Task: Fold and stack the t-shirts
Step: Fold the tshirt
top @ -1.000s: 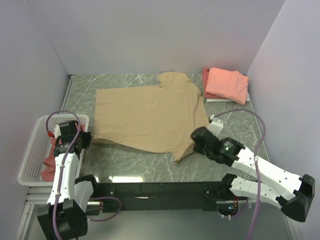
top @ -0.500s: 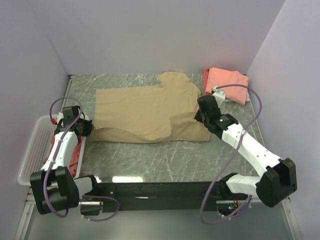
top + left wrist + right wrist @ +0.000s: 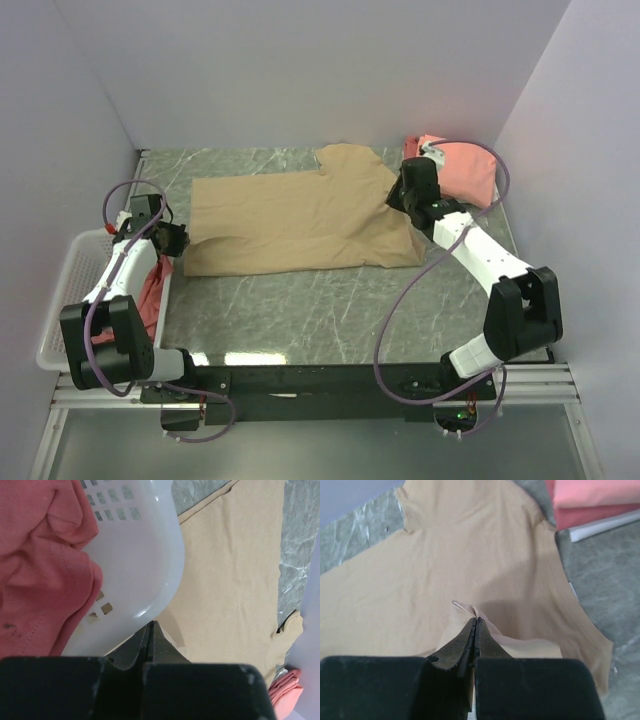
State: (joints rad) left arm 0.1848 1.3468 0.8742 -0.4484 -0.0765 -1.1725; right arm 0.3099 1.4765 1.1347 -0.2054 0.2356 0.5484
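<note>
A tan t-shirt [image 3: 290, 215] lies on the marble table with its near part folded back over itself. My left gripper [image 3: 175, 241] is shut at the shirt's left edge, beside the basket; in the left wrist view its tips [image 3: 151, 625] pinch the tan cloth [image 3: 235, 580]. My right gripper [image 3: 400, 197] is shut at the shirt's right side, near the sleeve; in the right wrist view it [image 3: 475, 620] holds a raised pinch of the tan cloth [image 3: 470, 555]. A folded pink shirt stack [image 3: 460, 168] sits at the back right.
A white slotted basket [image 3: 70, 290] stands at the left table edge with a red shirt [image 3: 150, 290] hanging over its rim; both show in the left wrist view, the basket [image 3: 145, 565] and the shirt [image 3: 40, 570]. The pink stack [image 3: 595, 500] lies just right of my right gripper. Walls enclose the table.
Both grippers have moved away from the near edge toward the back, carrying the shirt's near hem over its body. The shirt now lies with only its near part folded over.
</note>
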